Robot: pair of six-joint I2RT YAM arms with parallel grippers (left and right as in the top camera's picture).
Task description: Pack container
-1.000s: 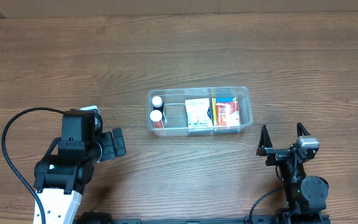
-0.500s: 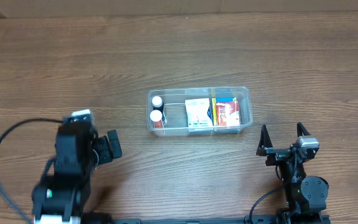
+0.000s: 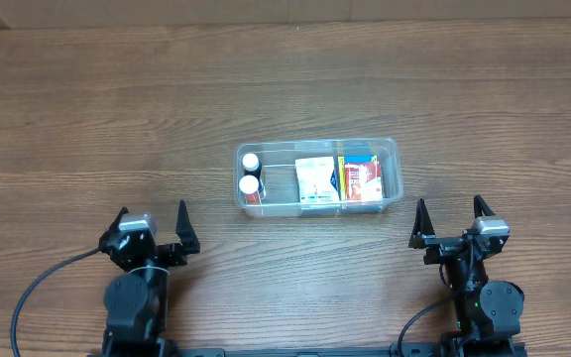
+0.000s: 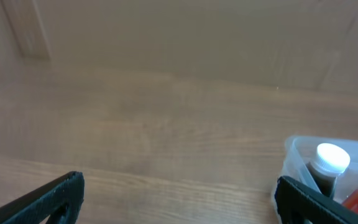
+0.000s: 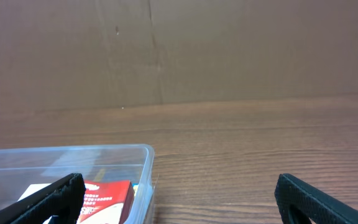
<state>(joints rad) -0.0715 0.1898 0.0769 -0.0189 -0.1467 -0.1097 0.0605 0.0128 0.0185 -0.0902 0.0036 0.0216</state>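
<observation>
The container (image 3: 279, 177), a clear rectangular tub with rounded corners, stands open near the middle of the table (image 3: 117, 99), long sides along the far edge, holding two bottles (image 3: 250, 183) and boxes (image 3: 317, 181).

Container (image 5: 143, 177) partly outside right-wrist frame

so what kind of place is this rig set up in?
Probably a lab test bench: wood-grain table, plain brown board backdrop, and the left gripper and right gripper open near one container of bottles and boxes.
</observation>
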